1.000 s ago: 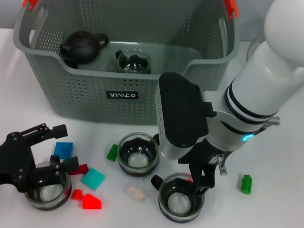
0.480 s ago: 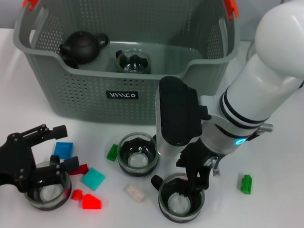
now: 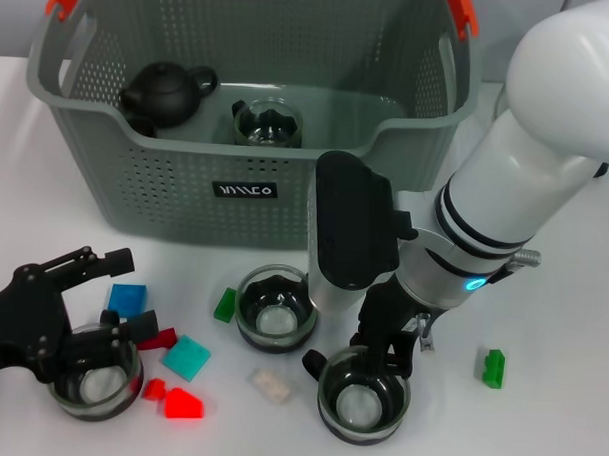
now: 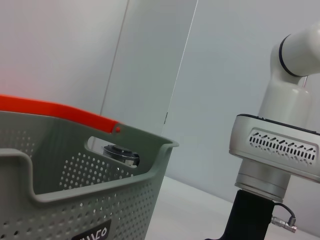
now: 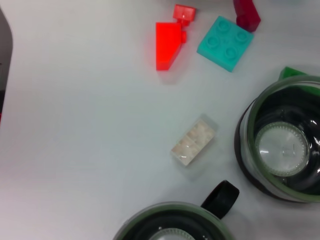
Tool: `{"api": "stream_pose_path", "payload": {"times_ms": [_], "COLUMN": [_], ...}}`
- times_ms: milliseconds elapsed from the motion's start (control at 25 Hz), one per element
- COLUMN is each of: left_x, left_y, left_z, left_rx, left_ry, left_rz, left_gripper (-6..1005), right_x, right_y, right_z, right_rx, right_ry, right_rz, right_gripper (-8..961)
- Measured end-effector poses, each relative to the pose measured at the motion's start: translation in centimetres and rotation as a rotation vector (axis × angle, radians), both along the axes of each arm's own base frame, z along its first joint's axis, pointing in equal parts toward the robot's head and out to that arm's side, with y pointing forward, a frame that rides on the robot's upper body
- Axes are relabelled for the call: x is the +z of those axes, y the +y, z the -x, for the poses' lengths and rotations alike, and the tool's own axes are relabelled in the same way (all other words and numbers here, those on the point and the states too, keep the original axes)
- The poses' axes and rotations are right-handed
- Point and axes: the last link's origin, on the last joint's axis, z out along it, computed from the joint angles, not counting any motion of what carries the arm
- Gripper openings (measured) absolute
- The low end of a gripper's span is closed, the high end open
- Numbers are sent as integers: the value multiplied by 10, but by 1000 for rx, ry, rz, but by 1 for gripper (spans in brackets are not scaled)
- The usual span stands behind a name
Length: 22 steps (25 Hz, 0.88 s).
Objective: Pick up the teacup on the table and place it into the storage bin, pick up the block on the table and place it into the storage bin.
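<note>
The white table (image 3: pixel 558 417) spreads out before me, plain and matt, and from my right wrist the same pale surface (image 5: pixel 75 125) fills most of what I see. Far back on my left sits a small black teapot (image 3: pixel 167 91), upright and glossy. My left wrist looks onto a light grey wall (image 4: pixel 75 50) with vertical seams running down it.

A robot test bench in a lab or office-like room: a plain white table (image 3: pixel 68 130) stands against bare pale wall panels (image 4: pixel 150 75), with no household furnishing in view. Behind the right gripper (image 3: pixel 380 356) sits a grey perforated storage bin (image 3: pixel 185 199), and around that gripper lie staged props, toy blocks (image 3: pixel 187 356) and glass teacups (image 3: pixel 276 307).
</note>
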Motion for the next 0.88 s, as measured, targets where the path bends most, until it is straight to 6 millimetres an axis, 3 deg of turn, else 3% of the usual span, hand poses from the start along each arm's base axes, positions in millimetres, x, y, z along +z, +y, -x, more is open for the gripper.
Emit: {"api": "stream_pose_path", "payload": {"times_ms": [80, 280, 440, 520, 680, 880], "left_x": [0, 0, 0, 0, 0, -1], "left_y": [0, 1, 1, 1, 2, 3], "left_z": [0, 0, 0, 1, 1, 0], "left_rx": [-1, 0, 3, 5, 7, 8], "left_ry": [0, 0, 2, 4, 4, 0], "left_rz": [-1, -3, -5, -7, -8, -7], "left_gripper": [858, 857, 856, 855, 855, 854], "right_x": [0, 3, 10, 22, 65, 116], "right_y": [0, 2, 2, 2, 7, 11], "right_z": [0, 1, 7, 11, 10, -12], "right_rx": [0, -1, -23, -58, -131, -147], "right_ry": [1, 7, 67, 145, 381, 689], "right_rz": [-1, -8, 16, 53, 135, 104], "right_gripper": [204, 47, 47, 48, 48, 49]}}
